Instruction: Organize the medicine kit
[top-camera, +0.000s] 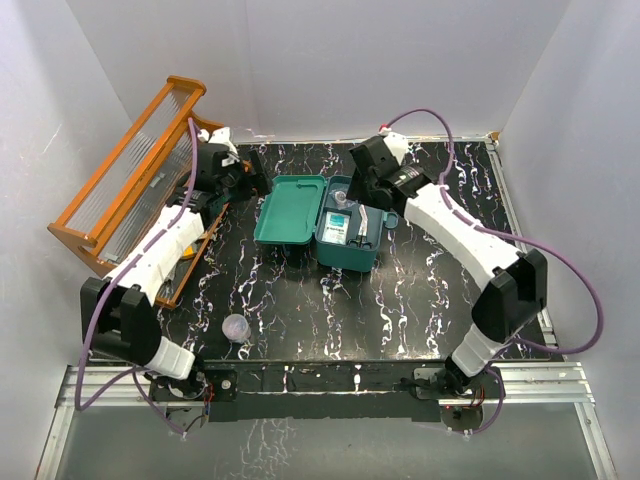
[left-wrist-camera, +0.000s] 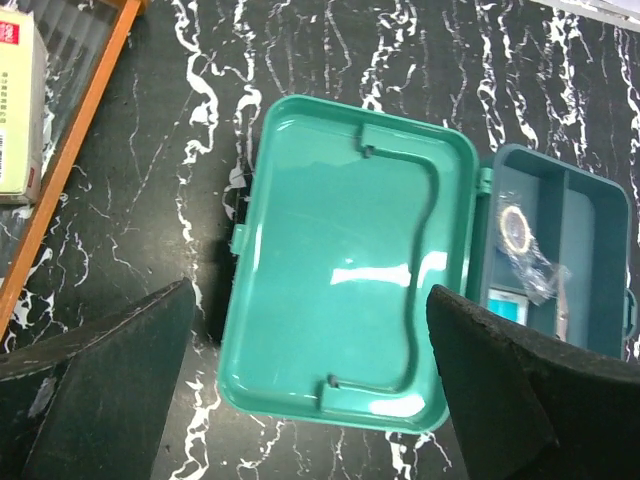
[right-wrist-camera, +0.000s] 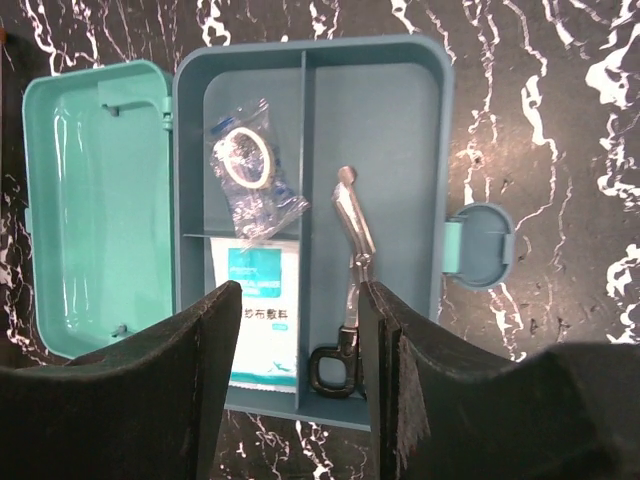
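The teal medicine kit (top-camera: 352, 255) lies open mid-table, its empty lid (top-camera: 292, 212) folded out to the left. In the right wrist view the divided base (right-wrist-camera: 400, 130) holds a bagged tape roll (right-wrist-camera: 245, 160), a white gauze packet (right-wrist-camera: 255, 310) and scissors (right-wrist-camera: 350, 250). My right gripper (right-wrist-camera: 298, 370) is open and empty, hovering over the base, with the scissors' handle beside its right finger. My left gripper (left-wrist-camera: 310, 400) is open and empty above the lid (left-wrist-camera: 340, 290). In the top view it (top-camera: 240, 180) sits left of the kit and the right gripper (top-camera: 368, 195) over its back right part.
An orange wooden rack with clear ribbed panels (top-camera: 130, 175) leans at the far left. A white and red box (left-wrist-camera: 15, 110) lies on it. A small clear cup (top-camera: 236, 327) stands near the front left. White walls enclose the black marbled table.
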